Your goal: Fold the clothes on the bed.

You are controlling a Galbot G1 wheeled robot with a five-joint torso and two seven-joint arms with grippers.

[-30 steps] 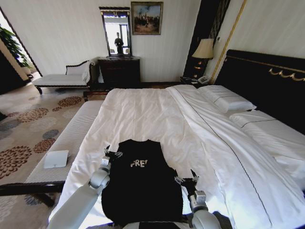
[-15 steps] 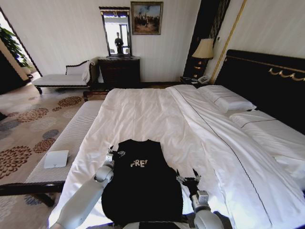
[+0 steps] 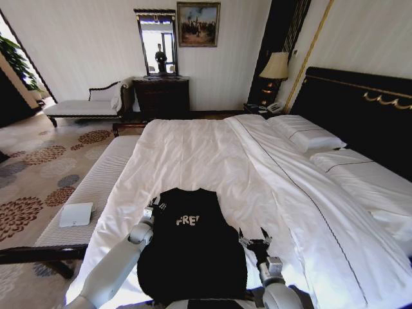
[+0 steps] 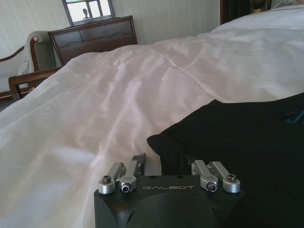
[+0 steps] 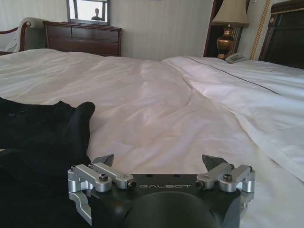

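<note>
Head view looks down along the bed: the left gripper (image 3: 152,208) sits at the left shoulder edge of a black, soft sleeveless shirt with white "FREE" lettering (image 3: 191,251). In the left wrist view its fingers (image 4: 138,161) are closing, one on the white sheet, the other behind the shirt's dark edge, gripping nothing yet. The right gripper (image 3: 255,241) rests just beside the shirt's right edge, jaws wide apart and empty, on bare sheet. The shirt lies flat on the near end of the very large white-sheeted bed (image 3: 193,154), lettering up, collar toward the far end. There are no sleeves to tuck in, so the step in hand looks like taking hold for a fold. Next, the fingers likely need to finish closing on the fabric alone, not the sheet beneath.
</note>
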